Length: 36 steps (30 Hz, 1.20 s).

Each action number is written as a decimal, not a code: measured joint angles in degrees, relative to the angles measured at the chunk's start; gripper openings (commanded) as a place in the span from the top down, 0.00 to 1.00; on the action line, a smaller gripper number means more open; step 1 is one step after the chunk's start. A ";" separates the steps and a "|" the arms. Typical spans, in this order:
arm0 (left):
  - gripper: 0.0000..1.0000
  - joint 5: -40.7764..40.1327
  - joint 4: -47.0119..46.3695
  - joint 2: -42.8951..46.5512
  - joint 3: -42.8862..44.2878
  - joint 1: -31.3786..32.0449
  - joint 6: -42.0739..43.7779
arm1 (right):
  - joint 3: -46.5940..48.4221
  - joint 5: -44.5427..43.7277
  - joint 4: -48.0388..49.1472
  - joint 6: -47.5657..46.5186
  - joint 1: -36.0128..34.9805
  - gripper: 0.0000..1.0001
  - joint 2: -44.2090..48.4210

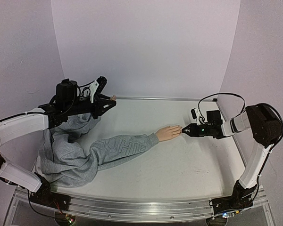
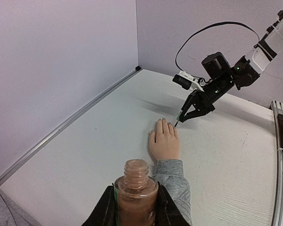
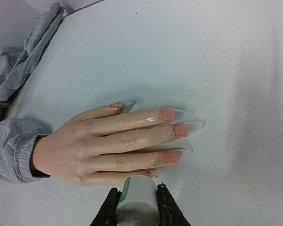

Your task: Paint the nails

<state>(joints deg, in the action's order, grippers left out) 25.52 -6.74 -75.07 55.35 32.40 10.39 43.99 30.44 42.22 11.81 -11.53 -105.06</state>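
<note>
The white tabletop (image 1: pixel 179 169) fills the scene, closed in by plain lilac walls (image 1: pixel 146 47) at the back and on both sides. A metal rail (image 1: pixel 155 98) runs along its far edge, and an aluminium frame (image 1: pixel 132 207) along the near one. The middle and right of the table are bare, both ahead of and behind the sleeve.

A grey sweatshirt (image 1: pixel 75 150) lies heaped on the left, with one sleeve stretching rightward. The sleeve ends in the mannequin hand (image 1: pixel 168 133), which lies palm down a little right of centre.

The left gripper (image 1: pixel 106 101) hangs over the far left corner near the rail. It is clamped on an open, upright bottle of brownish polish (image 2: pixel 136 193).

The right gripper (image 1: pixel 186 130) sits low at the fingertips, closed around a white brush cap (image 3: pixel 137 202). The thin brush tip (image 2: pixel 175 125) is just beside the fingertips.

The nails (image 3: pixel 168 114) are long and clear, and they point towards the right arm. Three of them carry peach colour near the base.
</note>
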 measured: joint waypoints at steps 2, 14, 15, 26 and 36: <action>1.00 0.00 0.00 0.00 0.00 0.00 0.00 | 0.02 0.00 0.02 0.02 0.00 1.00 -0.02; 1.00 0.00 0.02 0.00 0.00 0.00 0.00 | 0.22 0.09 0.02 0.20 0.00 1.00 -0.59; 1.00 0.00 0.02 0.00 0.00 0.00 0.00 | 0.28 0.09 0.04 0.22 0.00 1.00 -0.72; 1.00 0.04 0.00 0.00 0.00 0.00 0.00 | 0.83 -0.02 -0.02 0.24 0.00 1.00 -0.92; 1.00 0.07 0.02 0.00 0.00 0.00 0.00 | 0.87 -0.04 -0.17 0.28 0.00 1.00 -0.92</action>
<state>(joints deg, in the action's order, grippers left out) 25.58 -6.72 -75.07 55.35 32.40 10.39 44.86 30.39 42.04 12.10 -11.53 -105.97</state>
